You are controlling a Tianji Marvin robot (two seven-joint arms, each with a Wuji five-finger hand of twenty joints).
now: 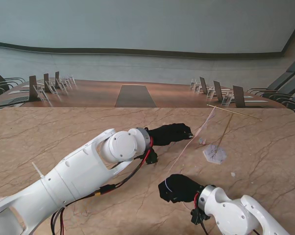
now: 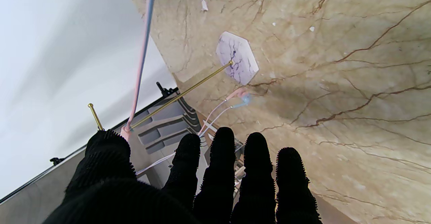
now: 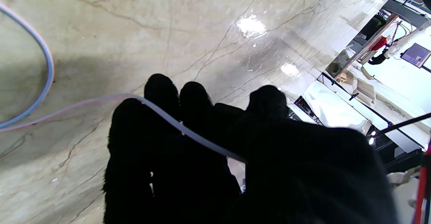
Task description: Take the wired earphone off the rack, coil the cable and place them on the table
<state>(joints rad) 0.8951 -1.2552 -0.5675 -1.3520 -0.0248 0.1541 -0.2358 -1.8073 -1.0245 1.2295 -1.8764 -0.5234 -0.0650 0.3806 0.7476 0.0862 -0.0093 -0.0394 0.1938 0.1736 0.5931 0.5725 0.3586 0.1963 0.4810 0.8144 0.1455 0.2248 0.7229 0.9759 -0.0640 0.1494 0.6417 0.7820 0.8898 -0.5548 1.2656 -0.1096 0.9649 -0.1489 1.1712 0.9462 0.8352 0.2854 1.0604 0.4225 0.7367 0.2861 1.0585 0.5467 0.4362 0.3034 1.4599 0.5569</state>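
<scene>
Table: a big marble table (image 1: pixel 49 137) with brown veins holds everything.

Rack: a thin gold metal rack (image 1: pixel 234 113) stands on a pale six-sided stone base (image 1: pixel 214 153), on the right side of the table. Its top bar runs sideways, high over the table.

Earphone: the pink and blue wired earphone cable (image 1: pixel 199 132) hangs from the left end of the top bar. It slopes down toward the nearer hand. In the left wrist view, the two little buds, one pink and one blue (image 2: pixel 243 98), hang in the air just beside the stone base.

Left hand: the black-gloved left hand (image 1: pixel 171 133) reaches toward the rack, close to the hanging cable. Its fingers (image 2: pixel 222 156) are straight and spread apart. The thin wires pass right by the fingers, but I cannot tell if they are pinched.

Right hand: the black-gloved right hand (image 1: pixel 179 188) is nearer to me, low over the table. Its fingers (image 3: pixel 161 92) are curled, and the cable lies across them.
</scene>
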